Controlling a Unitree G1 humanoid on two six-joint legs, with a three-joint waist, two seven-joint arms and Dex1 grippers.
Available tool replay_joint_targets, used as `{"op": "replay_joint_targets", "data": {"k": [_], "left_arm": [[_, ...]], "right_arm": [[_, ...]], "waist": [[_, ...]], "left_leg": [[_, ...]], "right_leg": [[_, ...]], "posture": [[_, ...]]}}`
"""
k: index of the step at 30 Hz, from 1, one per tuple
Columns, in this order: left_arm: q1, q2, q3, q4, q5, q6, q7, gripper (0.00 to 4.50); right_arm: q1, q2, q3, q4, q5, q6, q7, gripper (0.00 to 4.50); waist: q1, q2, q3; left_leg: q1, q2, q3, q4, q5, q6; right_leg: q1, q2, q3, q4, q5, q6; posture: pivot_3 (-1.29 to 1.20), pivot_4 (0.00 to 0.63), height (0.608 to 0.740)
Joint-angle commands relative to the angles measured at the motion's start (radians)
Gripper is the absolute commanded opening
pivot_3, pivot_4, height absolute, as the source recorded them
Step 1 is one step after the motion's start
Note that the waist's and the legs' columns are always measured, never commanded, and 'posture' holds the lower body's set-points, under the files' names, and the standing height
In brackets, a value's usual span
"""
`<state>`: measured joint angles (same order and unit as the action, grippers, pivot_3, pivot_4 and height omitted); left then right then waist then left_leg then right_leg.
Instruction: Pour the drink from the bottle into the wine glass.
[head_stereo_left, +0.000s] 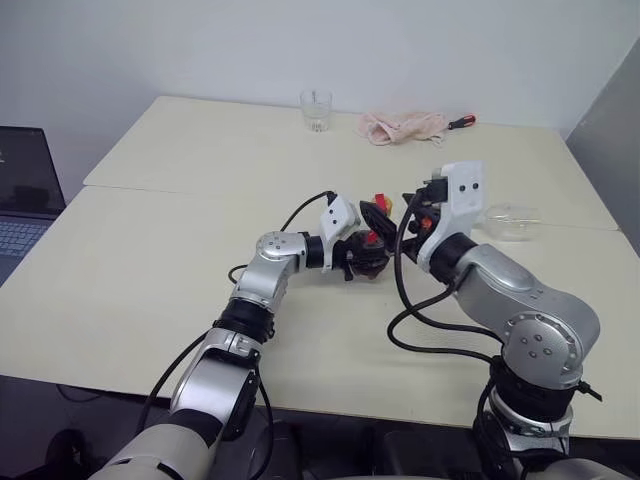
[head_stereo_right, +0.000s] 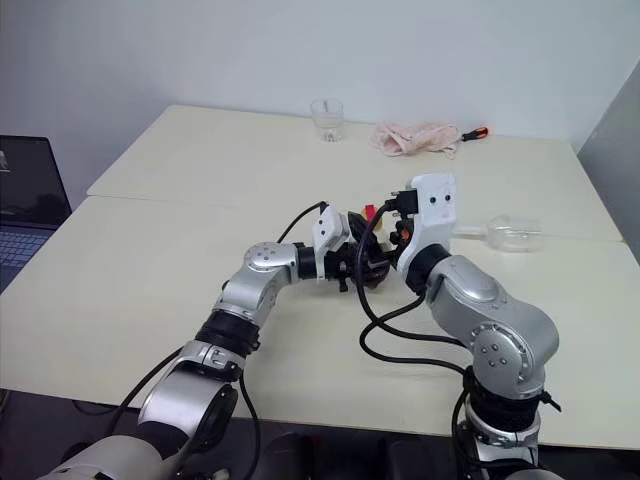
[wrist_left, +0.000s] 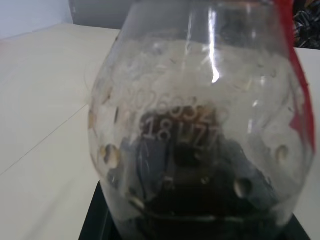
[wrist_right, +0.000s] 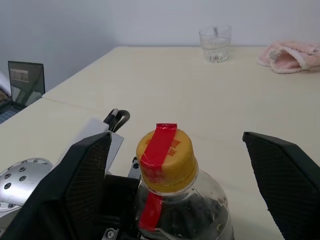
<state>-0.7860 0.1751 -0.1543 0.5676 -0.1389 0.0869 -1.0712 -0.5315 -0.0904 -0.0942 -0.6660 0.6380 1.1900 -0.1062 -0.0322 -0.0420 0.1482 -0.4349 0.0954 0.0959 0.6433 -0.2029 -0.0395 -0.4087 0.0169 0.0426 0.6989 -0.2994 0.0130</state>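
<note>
Your left gripper (head_stereo_left: 362, 252) is clamped on the bottle (wrist_right: 172, 200), holding it upright above the middle of the cream table (head_stereo_left: 150, 280). In the left wrist view the clear bulbous body sits pressed right against the camera, with the drink (wrist_left: 200, 210) pooled dark in its lower part and a printed date code across the plastic. The yellow cap (wrist_right: 166, 159), crossed by a strip of red tape (wrist_right: 161, 145), is on the neck.

Your right gripper (wrist_right: 185, 165) stands with its two black fingers (wrist_right: 285, 180) spread wide, one on each side of the cap and clear of it (neither pad touches the cap in the right wrist view). From the head views the two grippers meet close together over the table's centre, and the bottle itself is mostly hidden between them, so only a bit of red and yellow shows there.

The wine glass (head_stereo_right: 505, 233) appears to lie on its side on the table to your right, beyond the right arm and well apart from the bottle; it is small and faint, so its pose is not certain.

At the far edge stand a short clear tumbler (head_stereo_left: 316, 110), a crumpled pink cloth (head_stereo_left: 402, 126) beside it, and a red-handled tool (head_stereo_left: 461, 122) just past the cloth. A laptop (head_stereo_left: 25, 195) sits off the table's left side.
</note>
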Motion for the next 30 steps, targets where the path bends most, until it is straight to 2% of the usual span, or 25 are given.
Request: {"op": "replay_joint_targets", "data": {"k": [1,7,8,14,15,16,19,22,24,28,30], "left_arm": [[-0.008,0.004,0.004,-0.05,-0.013,-0.009,0.005,1.42],[0.0,0.007,0.004,-0.064,-0.016,0.0,0.007,1.42],[0.0,0.007,0.004,-0.065,-0.016,0.002,0.007,1.42],[0.004,0.008,0.003,-0.081,-0.02,0.013,0.01,1.42],[0.007,0.01,0.004,-0.092,-0.026,0.021,0.003,1.42],[0.01,0.013,0.005,-0.103,-0.033,0.029,-0.006,1.41],[0.027,0.026,0.004,-0.148,-0.065,0.063,-0.061,1.37],[0.046,0.043,-0.006,-0.188,-0.076,0.092,-0.099,1.37],[0.05,0.048,-0.007,-0.202,-0.082,0.105,-0.103,1.35],[0.061,0.048,-0.011,-0.228,-0.086,0.121,-0.098,1.31],[0.067,0.045,-0.011,-0.246,-0.089,0.132,-0.09,1.31]], "right_arm": [[-0.028,0.001,0.004,-0.014,-0.005,-0.028,0.015,3.53],[-0.029,-0.005,0.008,-0.01,-0.007,-0.024,0.024,1.39],[-0.028,-0.008,0.009,-0.009,-0.007,-0.024,0.027,1.17],[-0.018,-0.058,0.036,0.004,-0.015,-0.036,0.079,1.18],[-0.013,-0.094,0.042,0.017,-0.009,-0.052,0.127,1.18],[-0.008,-0.138,0.052,0.035,-0.003,-0.074,0.188,1.18],[-0.025,-0.317,0.123,0.142,-0.016,-0.242,0.504,1.18],[-0.096,-0.406,0.152,0.337,0.016,-0.42,0.867,1.18],[-0.169,-0.459,0.21,0.52,-0.04,-0.554,1.092,1.18],[-0.345,-0.453,0.271,0.854,-0.16,-0.736,1.271,1.18],[-0.402,-0.443,0.269,0.951,-0.182,-0.785,1.323,1.18]], "waist": [[0.0,0.0,0.0],[0.0,0.0,0.0],[0.0,0.0,0.0],[0.0,0.0,0.0],[0.0,0.0,0.0],[0.0,0.0,0.0],[0.0,0.001,0.001],[-0.004,0.001,0.001],[-0.003,0.004,0.003],[-0.003,0.008,0.005],[-0.002,0.01,0.007]], "left_leg": [[0.0,0.0,0.0,0.0,0.0,0.0],[0.0,0.0,0.0,-0.001,0.0,0.0],[0.0,0.0,0.0,-0.001,0.0,0.0],[0.0,0.0,0.0,-0.001,0.0,0.0],[0.0,0.0,0.0,-0.001,0.0,0.0],[0.0,0.0,0.0,-0.001,0.0,0.0],[-0.001,-0.001,0.0,0.0,0.0,0.0],[0.0,-0.001,0.0,0.0,0.0,0.001],[0.0,-0.001,-0.002,0.0,0.0,0.001],[0.001,-0.001,-0.003,0.0,0.0,0.001],[0.001,0.0,-0.005,0.0,0.0,0.001]], "right_leg": [[0.0,0.0,0.0,0.0,0.0,0.0],[0.0,0.0,0.0,-0.001,0.0,0.0],[0.0,0.0,0.0,-0.001,0.0,0.0],[0.0,0.0,0.0,-0.001,0.0,0.0],[0.0,0.0,0.0,-0.001,0.0,0.0],[0.0,0.0,0.0,-0.001,0.0,0.0],[0.0,0.0,0.0,-0.002,0.0,0.0],[0.001,0.0,0.0,-0.002,0.0,0.0],[0.001,0.002,0.0,-0.002,0.0,0.0],[0.001,0.004,-0.001,-0.002,0.0,0.0],[0.001,0.005,0.0,-0.001,0.001,-0.001]], "posture": [[0.0,0.15,0.74],[0.0,0.15,0.74],[0.0,0.15,0.74],[0.0,0.15,0.74],[0.0,0.15,0.74],[0.0,0.15,0.74],[0.0,0.15,0.74],[0.0,0.15,0.74],[0.0,0.15,0.74],[0.0,0.15,0.74],[0.0,0.15,0.74]]}}
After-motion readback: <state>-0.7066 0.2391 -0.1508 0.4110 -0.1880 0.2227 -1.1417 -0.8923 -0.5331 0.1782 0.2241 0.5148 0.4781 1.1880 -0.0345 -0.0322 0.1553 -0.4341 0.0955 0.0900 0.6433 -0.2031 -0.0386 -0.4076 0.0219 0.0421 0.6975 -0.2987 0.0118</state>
